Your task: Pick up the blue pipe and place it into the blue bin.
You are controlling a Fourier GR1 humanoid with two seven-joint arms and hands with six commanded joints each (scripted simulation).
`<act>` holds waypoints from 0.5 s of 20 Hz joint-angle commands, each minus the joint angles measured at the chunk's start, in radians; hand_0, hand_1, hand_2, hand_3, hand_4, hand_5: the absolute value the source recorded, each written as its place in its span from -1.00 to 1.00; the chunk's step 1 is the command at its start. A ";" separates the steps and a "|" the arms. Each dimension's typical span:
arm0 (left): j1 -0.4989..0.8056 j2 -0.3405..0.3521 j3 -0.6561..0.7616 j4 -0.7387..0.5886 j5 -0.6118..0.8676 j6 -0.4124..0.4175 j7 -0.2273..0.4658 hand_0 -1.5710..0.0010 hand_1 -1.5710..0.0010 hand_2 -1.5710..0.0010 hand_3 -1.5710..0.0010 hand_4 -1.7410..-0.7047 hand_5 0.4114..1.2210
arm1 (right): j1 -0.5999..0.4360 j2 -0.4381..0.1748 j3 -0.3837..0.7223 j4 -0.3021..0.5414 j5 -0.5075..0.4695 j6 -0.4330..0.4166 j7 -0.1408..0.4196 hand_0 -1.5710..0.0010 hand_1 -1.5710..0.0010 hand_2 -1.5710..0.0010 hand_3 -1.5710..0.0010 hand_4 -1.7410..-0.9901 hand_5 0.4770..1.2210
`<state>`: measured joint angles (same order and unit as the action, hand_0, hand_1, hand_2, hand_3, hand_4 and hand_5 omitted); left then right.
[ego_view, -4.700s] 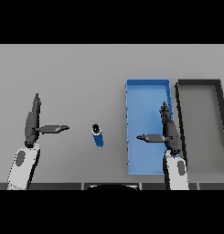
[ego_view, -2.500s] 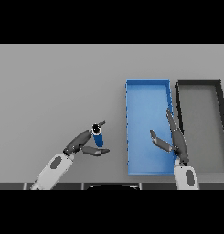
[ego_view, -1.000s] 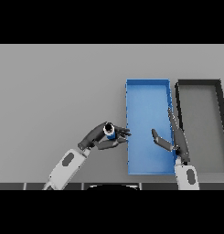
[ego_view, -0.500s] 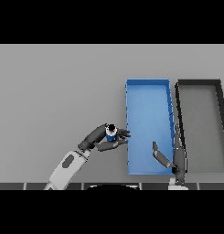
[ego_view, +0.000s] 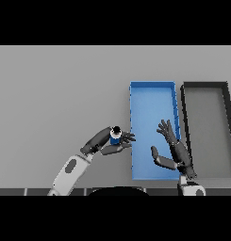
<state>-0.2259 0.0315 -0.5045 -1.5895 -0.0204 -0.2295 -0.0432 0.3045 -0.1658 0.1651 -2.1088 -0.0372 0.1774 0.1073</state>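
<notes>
We've got the blue pipe (ego_view: 115, 137) pinched upright in the left hand (ego_view: 107, 143), just beside the blue bin (ego_view: 152, 94) wall, ready to cross over. Right hand (ego_view: 176, 151) is fingers spread over the bin, turning toward the left hand.

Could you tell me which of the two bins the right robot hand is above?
The blue bin: the right robot hand shows over its floor, while the dark bin lies beside it.

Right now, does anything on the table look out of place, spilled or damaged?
Nothing stands out. The left hand holds the blue pipe beside the blue bin, the right hand is open over the bin, and the dark bin sits straight.
</notes>
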 commanded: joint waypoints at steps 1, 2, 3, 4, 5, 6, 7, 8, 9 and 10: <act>0.012 0.002 -0.002 -0.015 -0.004 -0.001 -0.012 -1.00 -1.00 -1.00 -1.00 -0.47 1.00 | -0.044 -0.014 0.013 -0.022 -0.020 0.023 0.052 1.00 0.98 0.86 1.00 0.31 -0.76; 0.011 0.005 0.001 -0.014 -0.010 -0.004 -0.008 -1.00 -1.00 -1.00 -1.00 -0.47 1.00 | -0.093 -0.023 0.016 -0.030 -0.028 0.025 0.096 1.00 0.99 0.87 1.00 0.30 -0.78; 0.012 0.009 0.006 -0.012 -0.013 -0.010 -0.003 -1.00 -1.00 -1.00 -1.00 -0.47 1.00 | -0.117 -0.039 0.027 -0.032 -0.028 0.042 0.113 1.00 0.99 0.87 1.00 0.28 -0.78; 0.007 0.003 0.008 -0.016 -0.012 -0.013 0.002 -1.00 -1.00 -1.00 -1.00 -0.47 1.00 | -0.161 -0.059 0.035 -0.045 -0.029 0.052 0.149 1.00 0.99 0.88 1.00 0.25 -0.78; 0.006 0.000 0.007 -0.014 -0.018 -0.016 0.004 -1.00 -1.00 -1.00 -1.00 -0.47 1.00 | -0.211 -0.063 0.056 -0.040 -0.024 0.056 0.186 1.00 0.99 0.90 1.00 0.22 -0.78; -0.003 -0.007 0.012 -0.013 -0.023 -0.013 0.019 -1.00 -1.00 -1.00 -1.00 -0.47 1.00 | -0.268 -0.063 0.073 -0.034 -0.033 0.064 0.219 1.00 0.99 0.92 1.00 0.20 -0.78; 0.007 -0.005 0.006 -0.015 -0.035 -0.018 0.008 -1.00 -1.00 -1.00 -1.00 -0.47 1.00 | -0.301 -0.065 0.089 -0.033 -0.029 0.071 0.238 1.00 1.00 0.93 1.00 0.18 -0.79; 0.000 -0.011 0.013 -0.003 -0.037 -0.021 0.005 -1.00 -1.00 -1.00 -1.00 -0.47 1.00 | -0.343 -0.063 0.108 -0.028 -0.025 0.079 0.247 1.00 1.00 0.94 1.00 0.18 -0.78; -0.001 -0.015 0.016 -0.004 -0.041 -0.021 -0.002 -1.00 -1.00 -1.00 -1.00 -0.47 1.00 | -0.360 -0.053 0.129 -0.021 -0.028 0.088 0.260 1.00 1.00 0.95 1.00 0.17 -0.78; 0.004 -0.017 0.018 0.006 -0.040 -0.028 -0.014 -1.00 -1.00 -1.00 -1.00 -0.47 1.00 | -0.390 -0.050 0.139 -0.007 -0.039 0.098 0.283 1.00 1.00 0.95 1.00 0.18 -0.78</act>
<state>-0.2222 0.0146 -0.4866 -1.5830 -0.0612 -0.2597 -0.0562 -0.0862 -0.2150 0.3043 -2.1071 -0.0742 0.2749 0.3900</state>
